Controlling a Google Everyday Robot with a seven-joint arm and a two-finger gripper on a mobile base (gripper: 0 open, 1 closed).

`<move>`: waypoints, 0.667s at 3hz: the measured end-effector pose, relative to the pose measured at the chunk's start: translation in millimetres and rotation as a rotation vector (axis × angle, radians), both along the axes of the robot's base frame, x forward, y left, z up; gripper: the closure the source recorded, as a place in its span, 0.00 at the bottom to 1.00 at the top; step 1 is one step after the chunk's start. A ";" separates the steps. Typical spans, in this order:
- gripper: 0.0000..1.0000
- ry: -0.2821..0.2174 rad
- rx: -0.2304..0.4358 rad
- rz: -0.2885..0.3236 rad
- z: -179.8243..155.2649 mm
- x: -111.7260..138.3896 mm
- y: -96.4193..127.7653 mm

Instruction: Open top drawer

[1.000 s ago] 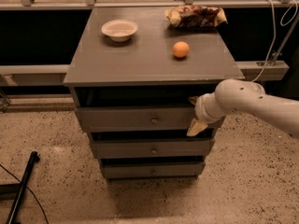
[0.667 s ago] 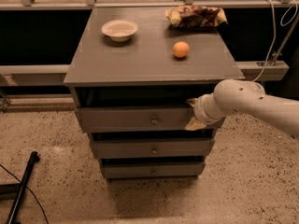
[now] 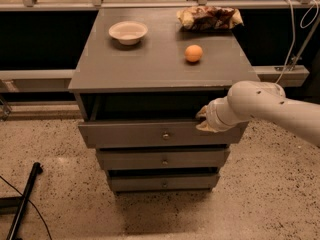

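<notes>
The top drawer [image 3: 130,132] is a wide grey drawer with a small brass knob [image 3: 165,135] at its centre. It stands partly pulled out from under the grey cabinet top [image 3: 150,59], with a dark gap above its front. My gripper [image 3: 204,119] is at the right end of the drawer front, at its upper edge, on the white arm [image 3: 270,106] coming in from the right. The fingertips sit against or over the drawer's top rim.
Two more grey drawers [image 3: 162,160] with brass knobs sit below. On the cabinet top are a white bowl [image 3: 128,32], an orange [image 3: 193,53] and a chip bag [image 3: 209,17]. A black pole [image 3: 22,204] lies on the speckled floor at lower left. A railing runs behind.
My gripper has risen from the drawer front's lower right to its upper edge. The top drawer has come out a little further.
</notes>
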State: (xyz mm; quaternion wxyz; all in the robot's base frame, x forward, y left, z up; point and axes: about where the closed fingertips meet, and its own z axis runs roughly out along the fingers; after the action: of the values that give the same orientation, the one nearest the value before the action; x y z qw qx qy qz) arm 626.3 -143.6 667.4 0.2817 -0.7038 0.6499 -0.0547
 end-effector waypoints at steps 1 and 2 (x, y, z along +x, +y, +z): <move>0.86 0.000 0.000 0.000 1.5 0.1 0.0; 0.86 0.000 0.000 0.000 1.5 0.1 0.0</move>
State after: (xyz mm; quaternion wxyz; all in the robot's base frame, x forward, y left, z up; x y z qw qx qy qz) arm 626.4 -143.6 668.9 0.2817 -0.7038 0.6498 -0.0547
